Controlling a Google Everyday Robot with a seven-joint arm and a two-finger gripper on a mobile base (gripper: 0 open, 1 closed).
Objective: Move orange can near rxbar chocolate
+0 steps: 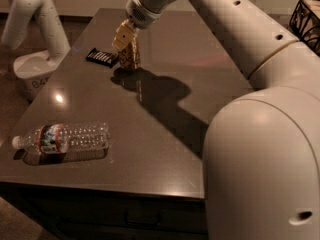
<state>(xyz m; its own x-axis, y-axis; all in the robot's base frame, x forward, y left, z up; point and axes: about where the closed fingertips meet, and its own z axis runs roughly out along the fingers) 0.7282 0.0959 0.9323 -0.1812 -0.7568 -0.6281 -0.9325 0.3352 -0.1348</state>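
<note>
Tool (124, 36) opening around orange can (130, 59) just beside rxbar chocolate (101, 57); you leave it flat on counter (200, 89), open slowly, lift straight up w/o tipping.

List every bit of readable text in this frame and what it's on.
"84", with the following characters unclear: on the white base at far left.
orange can, just released near its top by the gripper: dark lettering, unreadable.
rxbar chocolate: row of pale lettering, too small to read.
water bottle: red-and-blue label, too blurred to read.
</note>
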